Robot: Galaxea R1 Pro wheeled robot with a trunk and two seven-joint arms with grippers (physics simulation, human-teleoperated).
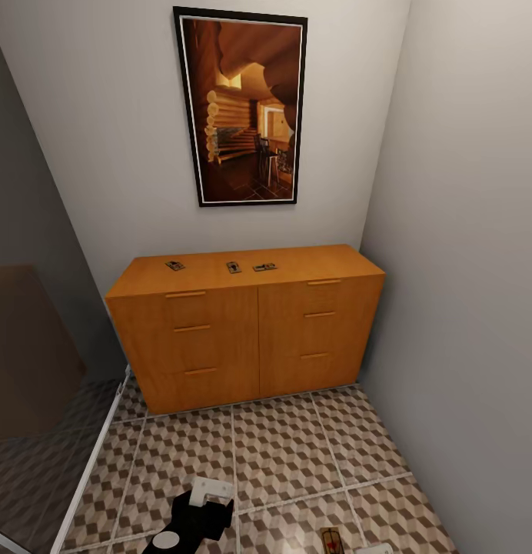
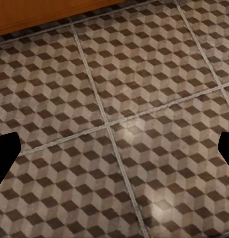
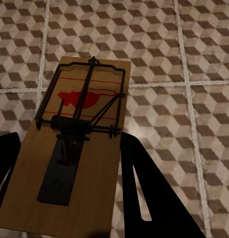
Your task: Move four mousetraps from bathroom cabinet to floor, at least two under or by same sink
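Three mousetraps (image 1: 174,265) (image 1: 234,268) (image 1: 264,267) lie spread along the top of the orange-brown cabinet (image 1: 251,338) against the far wall. A further mousetrap (image 3: 94,158), a tan board with a dark wire frame and a red spot, sits between the dark fingers of my right gripper (image 3: 70,144), which is shut on it above the bathroom floor (image 3: 203,59). That trap (image 1: 331,540) shows at the head view's bottom edge. My left gripper (image 2: 114,153) hangs open over bare cube-patterned tiles (image 2: 144,74), its fingertips (image 2: 5,158) wide apart. The sink is out of view.
A framed picture (image 1: 243,108) hangs above the cabinet. A grey wall (image 1: 466,308) closes the right side, and a dark panel (image 1: 28,346) stands at the left. Patterned floor (image 1: 297,446) stretches between me and the cabinet's drawers.
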